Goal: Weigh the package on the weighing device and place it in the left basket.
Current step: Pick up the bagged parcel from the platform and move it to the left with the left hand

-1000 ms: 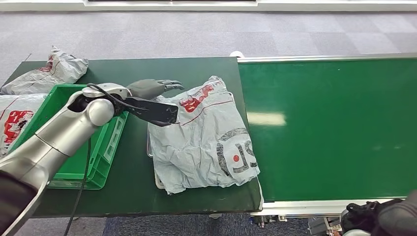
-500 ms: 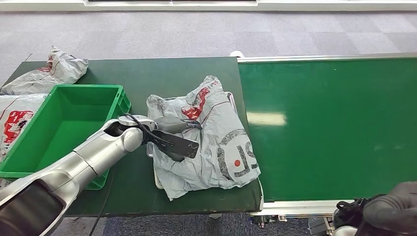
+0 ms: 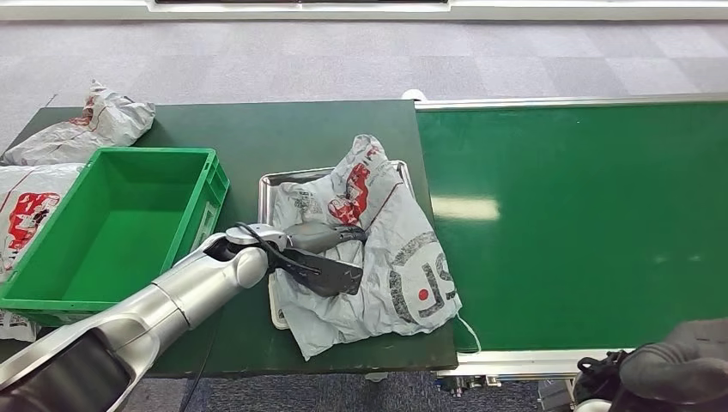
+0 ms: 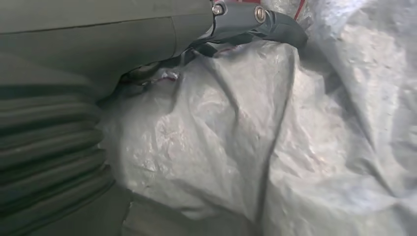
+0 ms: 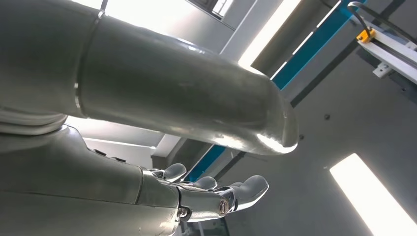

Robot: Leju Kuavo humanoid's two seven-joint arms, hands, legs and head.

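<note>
On the weighing device (image 3: 276,182), our left hand (image 3: 330,236) grips the package (image 3: 386,257); our right hand (image 5: 216,194) hangs open-fingered, holding nothing.

We can see the left hand's (image 3: 330,236) fingers in the head view, they're on top of the package (image 3: 378,257), closed on the plastic near its middle. The package covers most of the weighing device (image 3: 276,182); just a strip of steel rim pokes out, and any display is hidden. The left wrist view is so close we only get our own hand and crumpled grey plastic (image 4: 275,137), cut off on every side. Two more bags (image 3: 94,124) at the table's far left run off the picture's edge.
</note>
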